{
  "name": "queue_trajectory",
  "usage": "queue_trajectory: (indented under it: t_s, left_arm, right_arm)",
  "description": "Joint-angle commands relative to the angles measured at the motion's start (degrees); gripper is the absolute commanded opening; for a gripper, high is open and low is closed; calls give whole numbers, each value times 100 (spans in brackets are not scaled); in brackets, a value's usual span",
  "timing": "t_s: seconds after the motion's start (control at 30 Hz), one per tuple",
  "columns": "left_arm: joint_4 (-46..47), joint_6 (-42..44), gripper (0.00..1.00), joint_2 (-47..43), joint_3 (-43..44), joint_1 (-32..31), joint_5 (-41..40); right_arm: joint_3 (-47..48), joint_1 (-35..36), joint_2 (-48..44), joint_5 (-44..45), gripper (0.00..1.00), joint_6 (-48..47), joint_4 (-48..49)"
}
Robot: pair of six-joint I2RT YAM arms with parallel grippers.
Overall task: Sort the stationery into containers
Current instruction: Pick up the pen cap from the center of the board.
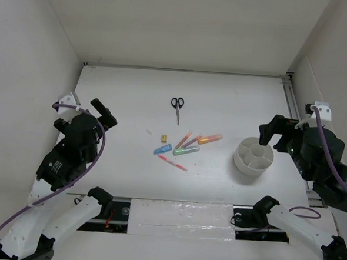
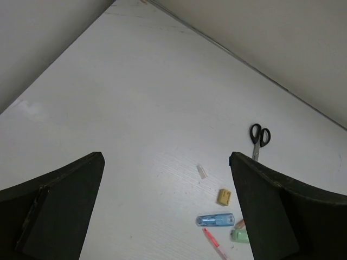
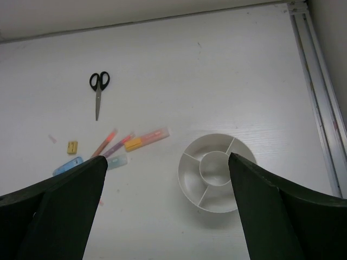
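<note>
The left gripper (image 1: 105,115) and right gripper (image 1: 272,129) hang above opposite sides of a white table (image 1: 123,91), each with its jaws spread wide and nothing between them. The stationery lies loose at mid-table: black-handled scissors (image 1: 177,104) sit alone toward the back wall, blades pointing at the arms. Nearer the arms is a scatter of a tiny yellow block (image 1: 165,138), a blue marker (image 1: 163,149), a green marker (image 1: 186,150), an orange marker (image 1: 210,139), an orange pen (image 1: 183,140), a purple pen (image 1: 191,142) and a red pen (image 1: 172,163). The round white cup (image 1: 253,158) (a centre well ringed by compartments, as the right wrist view shows) stands right of the scatter, close to the right gripper.
</note>
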Motion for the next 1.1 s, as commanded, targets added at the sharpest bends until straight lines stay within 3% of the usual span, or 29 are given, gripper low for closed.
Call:
queue_trajectory:
  t_s: [0.0, 0.17, 0.3, 0.47, 0.53, 0.6, 0.73, 1.07]
  left_arm:
    - [248, 98, 100, 7, 0, -3, -93]
    - [301, 98, 100, -46, 0, -3, -32]
    - [503, 256, 100, 173, -62, -3, 644]
    - [705, -191, 100, 595, -290, -3, 1171]
    - [879, -350, 100, 876, -290, -3, 1888]
    - [933, -682, 100, 1104, -413, -3, 2077]
    - [1215, -1263, 100, 2138, -616, -3, 2455]
    - [1241, -1985, 100, 4408, -141, -39, 2130]
  right_arm:
    - [-29, 12, 76, 228, 100, -45, 278]
    - [23, 12, 23, 229, 100, -98, 331]
    - [85, 12, 189, 133, 100, -229, 261]
    - [-160, 64, 541, -1219, 100, -493, 383]
    - [-379, 134, 681, -1710, 100, -546, 549]
    - [-573, 213, 734, -1932, 100, -546, 751]
    - [-847, 477, 875, -2284, 100, -494, 1156]
    - [-1312, 1435, 946, -2776, 98, -432, 1825]
